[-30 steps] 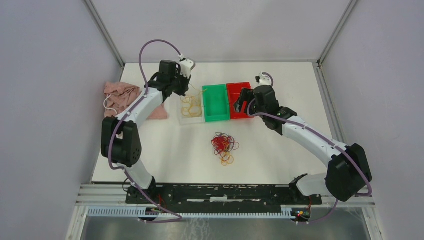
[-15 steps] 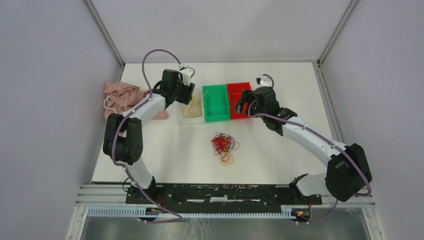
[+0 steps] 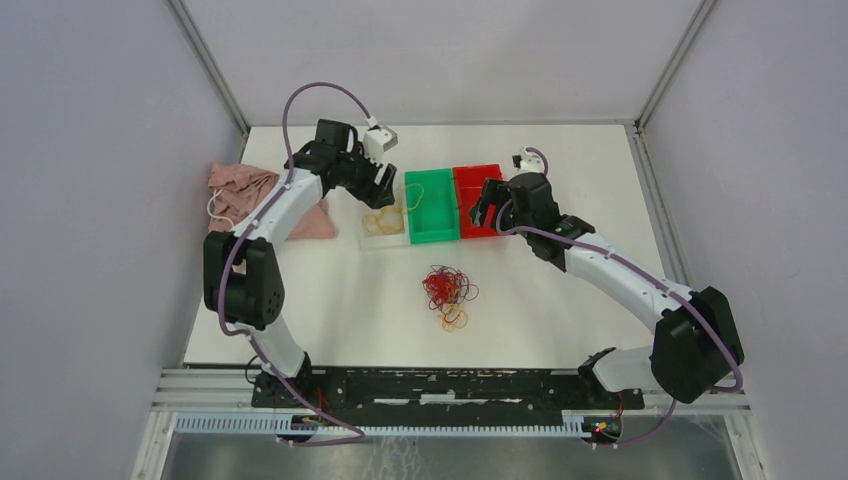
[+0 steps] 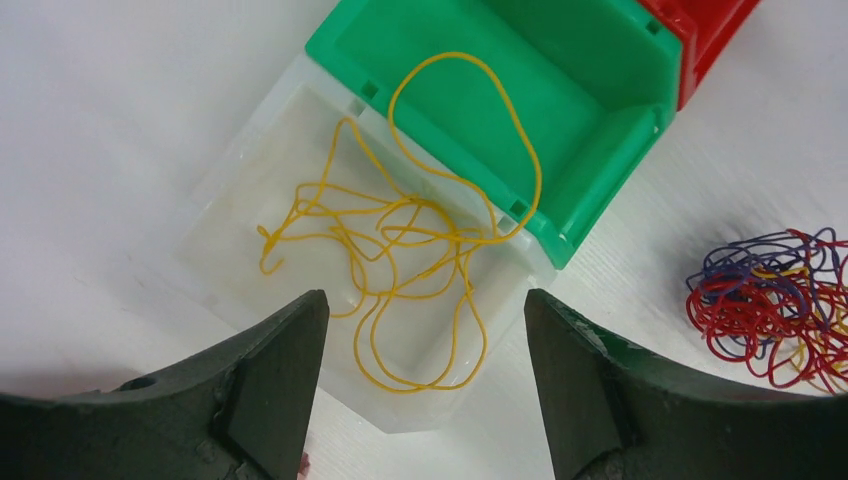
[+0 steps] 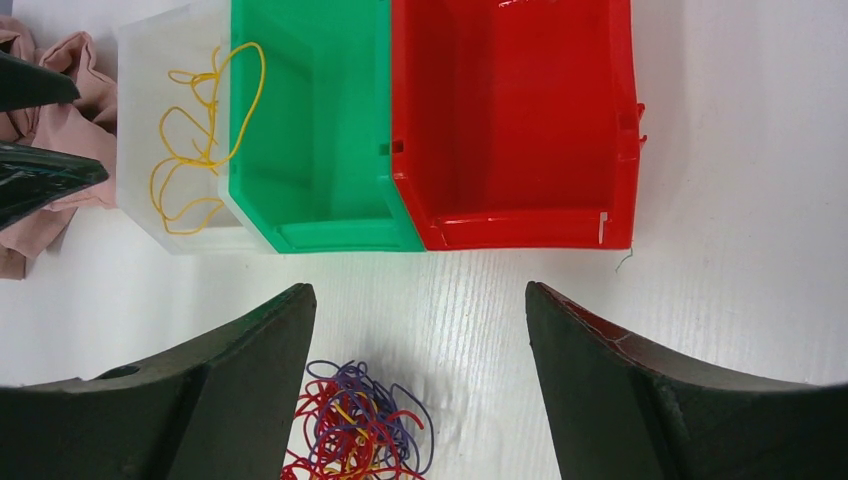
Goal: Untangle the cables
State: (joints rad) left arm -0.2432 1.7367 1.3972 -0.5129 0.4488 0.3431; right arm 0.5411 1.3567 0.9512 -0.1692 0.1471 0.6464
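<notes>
Both arms seen from above, with the wrist views. My left jaws stand apart, hanging over the clear tray point(image 4: 232, 215), which sits in the far half of the bench point(image 3: 330, 300), left of the middle. My right jaws also stand apart, hanging over the red bin point(image 5: 510, 120). The three containers stand side by side and touching, in the order clear, green, red from left to right.

The cables lie in two groups. Several loose yellow cables point(image 4: 400, 250) lie in the clear tray. One of these yellow loops point(image 4: 495, 100) is draped over the shared wall into the green bin. The remaining cables form a tangle point(image 3: 448, 290) of red, dark purple and yellow cord lying on the bare bench. It is near the bench's centre, toward the near edge and well apart from the bins. A crumpled pink cloth point(image 3: 245, 195) lies against the left edge, toward the far left corner.
</notes>
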